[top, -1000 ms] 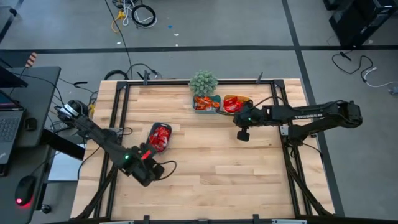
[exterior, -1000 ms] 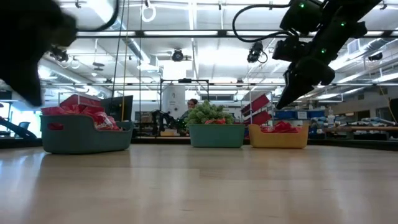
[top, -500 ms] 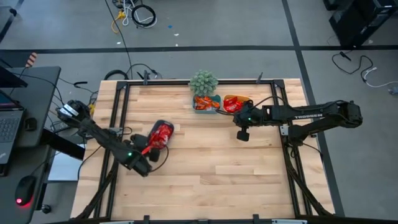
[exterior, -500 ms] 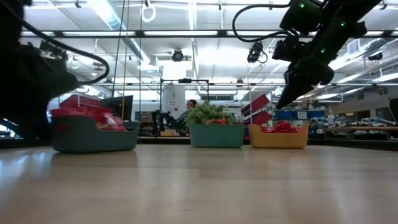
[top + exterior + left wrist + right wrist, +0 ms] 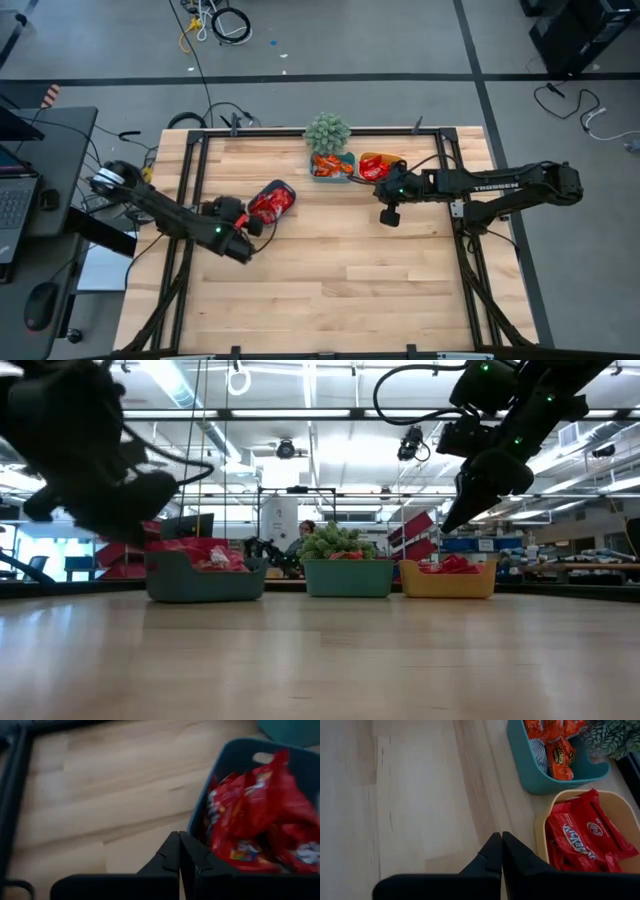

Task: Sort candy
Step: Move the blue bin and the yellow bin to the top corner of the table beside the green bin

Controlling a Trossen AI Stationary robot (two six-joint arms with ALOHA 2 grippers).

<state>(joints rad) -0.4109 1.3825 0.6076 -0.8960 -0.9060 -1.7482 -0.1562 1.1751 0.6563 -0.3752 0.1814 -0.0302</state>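
Bench (image 5: 330, 270): 3 trays of candy (image 5: 262, 207). Left gripper (image 5: 180, 851) closed, empty, touching blue tray (image 5: 283, 190). Right gripper (image 5: 501, 851) closed, empty, near yellow tray (image 5: 540, 827). Step: likely repositioning tray; next needs steady push.

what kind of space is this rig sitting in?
Probably a robotics lab or an open industrial workshop. The low view shows a high ceiling with strip lights and benches of equipment behind the table; the high view shows loose cables on a grey floor.

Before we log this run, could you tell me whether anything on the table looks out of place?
The blue tray of red candy sits askew mid-table, apart from the teal tray and yellow tray by the plant.
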